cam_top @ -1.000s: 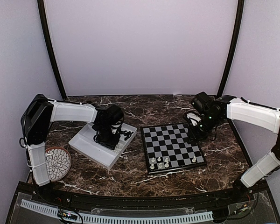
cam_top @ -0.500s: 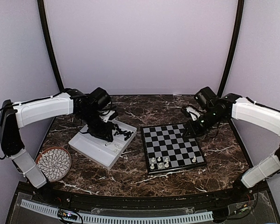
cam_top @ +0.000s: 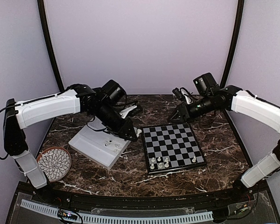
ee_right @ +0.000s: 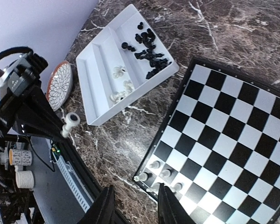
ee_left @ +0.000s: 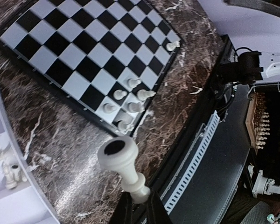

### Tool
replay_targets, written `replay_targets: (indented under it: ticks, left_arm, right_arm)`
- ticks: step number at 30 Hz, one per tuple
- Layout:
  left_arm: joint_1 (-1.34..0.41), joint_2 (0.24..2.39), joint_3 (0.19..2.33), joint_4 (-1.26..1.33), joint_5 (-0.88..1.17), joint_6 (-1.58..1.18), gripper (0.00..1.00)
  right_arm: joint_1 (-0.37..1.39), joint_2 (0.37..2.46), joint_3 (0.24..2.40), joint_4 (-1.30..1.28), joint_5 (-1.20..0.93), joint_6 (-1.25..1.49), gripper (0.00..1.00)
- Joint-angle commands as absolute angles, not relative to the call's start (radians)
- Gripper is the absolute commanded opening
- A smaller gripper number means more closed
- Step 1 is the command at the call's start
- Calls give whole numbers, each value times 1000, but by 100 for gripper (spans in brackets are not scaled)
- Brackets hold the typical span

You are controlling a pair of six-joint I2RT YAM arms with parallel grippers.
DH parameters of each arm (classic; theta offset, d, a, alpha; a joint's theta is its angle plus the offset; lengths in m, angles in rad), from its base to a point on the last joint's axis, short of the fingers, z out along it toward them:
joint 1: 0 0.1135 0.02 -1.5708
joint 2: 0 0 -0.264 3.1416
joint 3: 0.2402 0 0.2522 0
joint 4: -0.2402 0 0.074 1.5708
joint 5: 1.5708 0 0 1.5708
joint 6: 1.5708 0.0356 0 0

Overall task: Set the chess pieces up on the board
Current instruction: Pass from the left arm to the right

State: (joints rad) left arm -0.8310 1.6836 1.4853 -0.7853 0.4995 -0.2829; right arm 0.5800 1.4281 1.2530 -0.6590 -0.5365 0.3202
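One white piece [ee_left: 122, 161] is pinched by its head in the left claw [ee_left: 141, 201], which is clenched on it. The piece juts out past the fingertips, round base foremost, in the air over the marbled surface [ee_left: 60, 154].

Just ahead of this claw lies the board [ee_left: 91, 51], flat on the surface. The corner nearest the claw carries a small cluster of white chess pieces [ee_left: 130, 100], all upright. A lone white piece [ee_left: 172, 45] stands further from the claw along the same edge.

On the claw's other side, close by, sits the white divided tray [cam_top: 100, 147]. It holds a heap of black pieces [ee_right: 147, 51] in one compartment and a few white tray pieces [ee_right: 121, 86] in the next.

The right claw [ee_right: 133, 205] is released, its two fingers parted with nothing between them. It hangs above the far edge of the board, facing the left claw across the board's far left corner. From this claw the cluster of pieces lies ahead and below, at the board's opposite edge. The tray is beyond the board and close beside it.

A round patterned plate [cam_top: 56, 163] rests past the tray, far from both claws.
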Motion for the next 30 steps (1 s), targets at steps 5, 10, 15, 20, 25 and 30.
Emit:
replay_targets:
  ticks: [5, 10, 15, 20, 25, 30]
  left_arm:
    - [-908, 1741, 1615, -652, 622, -282, 4]
    - [-931, 1782, 1661, -635, 621, -290, 4]
    - [-935, 1797, 1682, -623, 619, -299, 4]
    - [-936, 1805, 1700, -623, 585, -295, 4]
    - [-935, 1807, 1707, -604, 581, -300, 4]
    - [-934, 1809, 1711, -593, 583, -303, 4]
  right_arm:
    - [589, 1527, 1196, -286, -948, 611, 62]
    - [595, 1535, 1169, -179, -1009, 701, 61]
    - [623, 1549, 1166, -201, -1040, 680, 54]
    - [643, 1548, 1149, -206, -1059, 682, 46]
    - [642, 1540, 1134, -215, -1044, 683, 37]
    - [639, 1544, 1122, -212, -1020, 701, 29]
